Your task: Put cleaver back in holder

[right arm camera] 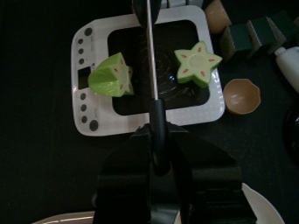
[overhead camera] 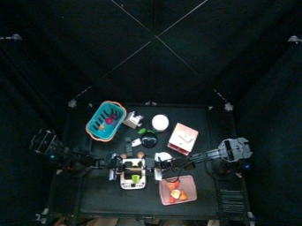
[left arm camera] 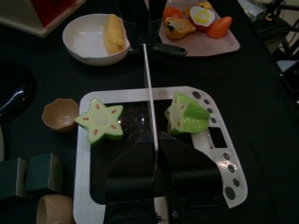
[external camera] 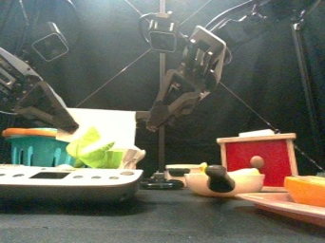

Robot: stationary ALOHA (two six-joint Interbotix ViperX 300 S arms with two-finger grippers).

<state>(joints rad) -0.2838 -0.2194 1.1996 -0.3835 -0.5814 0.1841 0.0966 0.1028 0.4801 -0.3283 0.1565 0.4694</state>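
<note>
Your cleaver (left arm camera: pixel 149 96) hangs flat in the air between your two claws. It is turned thin edge up, so it looks like one straight line. Its long way runs from the left claw (left arm camera: pixel 156 171) straight out to the right claw (right arm camera: pixel 152 171). Both claws are clenched on it, one at each end. Both arms reach in to the middle and tip down. Under the claws sits a white device with buttons, with a green star piece (left arm camera: pixel 100 118) on each side of the blade.

I see a robot test lab: black curtains (overhead camera: pixel 48 53) hang all around my small black table (overhead camera: pixel 200 119) (toy food (left arm camera: pixel 100 118) on it).
</note>
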